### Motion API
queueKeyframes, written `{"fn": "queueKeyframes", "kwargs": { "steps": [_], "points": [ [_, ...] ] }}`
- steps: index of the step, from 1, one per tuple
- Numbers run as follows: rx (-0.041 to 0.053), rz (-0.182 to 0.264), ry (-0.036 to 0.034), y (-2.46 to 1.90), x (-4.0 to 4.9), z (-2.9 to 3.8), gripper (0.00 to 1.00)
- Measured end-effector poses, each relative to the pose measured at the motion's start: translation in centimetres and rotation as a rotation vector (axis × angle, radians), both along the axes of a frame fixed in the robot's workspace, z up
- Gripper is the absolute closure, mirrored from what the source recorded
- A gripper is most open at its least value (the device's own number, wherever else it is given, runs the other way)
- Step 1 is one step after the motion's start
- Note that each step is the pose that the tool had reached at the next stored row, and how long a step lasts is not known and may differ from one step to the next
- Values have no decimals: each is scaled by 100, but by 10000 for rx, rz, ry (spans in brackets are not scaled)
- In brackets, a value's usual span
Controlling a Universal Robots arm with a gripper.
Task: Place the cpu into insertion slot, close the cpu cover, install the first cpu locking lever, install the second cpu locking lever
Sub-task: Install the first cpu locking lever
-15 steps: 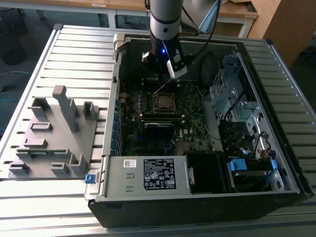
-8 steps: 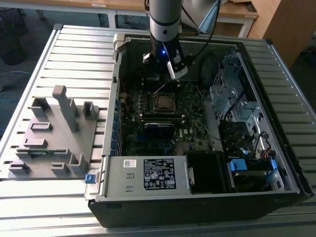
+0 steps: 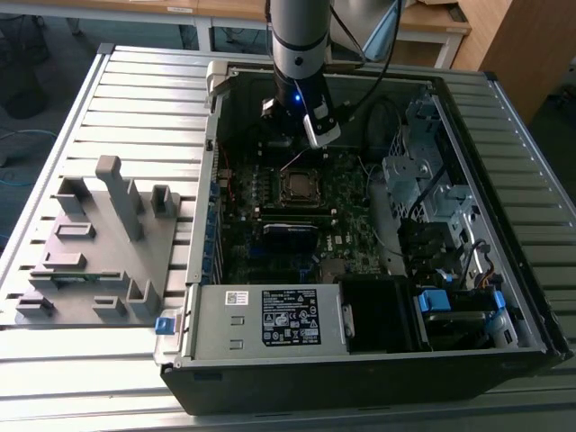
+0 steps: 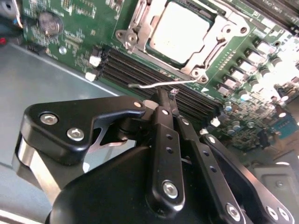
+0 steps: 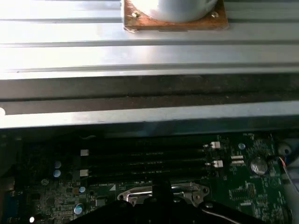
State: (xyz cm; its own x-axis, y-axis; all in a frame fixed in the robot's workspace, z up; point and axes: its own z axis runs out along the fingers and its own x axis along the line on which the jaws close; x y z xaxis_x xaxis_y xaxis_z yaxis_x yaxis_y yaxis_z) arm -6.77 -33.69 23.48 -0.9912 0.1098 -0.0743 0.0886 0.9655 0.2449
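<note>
The pincer [image 4: 164, 95] has its black fingers [image 4: 159, 126] drawn together at the tips, right against a thin wire lever [image 4: 145, 86] that stands free of the board. I cannot tell whether the tips pinch that lever or only touch it. Just beyond the lever lie the long black memory slots [image 4: 135, 70]. Past them is the insertion slot [image 3: 282, 187], with the cpu [image 4: 180, 30] lying flat inside it. The cpu cover [image 4: 140, 25] is down around the cpu, whose silver top shows through the window.

In the exterior view the arm [image 3: 297, 45] reaches down into an open computer case [image 3: 360, 378], which lies on a slatted metal tabletop [image 3: 135, 99]. A grey plastic fixture [image 3: 99, 243] sits on the tabletop to the exterior view's left of the case.
</note>
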Motion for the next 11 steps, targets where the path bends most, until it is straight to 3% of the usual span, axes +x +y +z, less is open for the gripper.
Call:
{"fn": "queueKeyframes", "kwargs": {
  "steps": [3, 8, 11],
  "points": [
    [-3, -506, 2, 0, 0, -11, 90],
    [-1, -568, 0, 0, 0, -14, 90],
    [0, -826, 0, 0, 0, -24, 90]
  ]
}}
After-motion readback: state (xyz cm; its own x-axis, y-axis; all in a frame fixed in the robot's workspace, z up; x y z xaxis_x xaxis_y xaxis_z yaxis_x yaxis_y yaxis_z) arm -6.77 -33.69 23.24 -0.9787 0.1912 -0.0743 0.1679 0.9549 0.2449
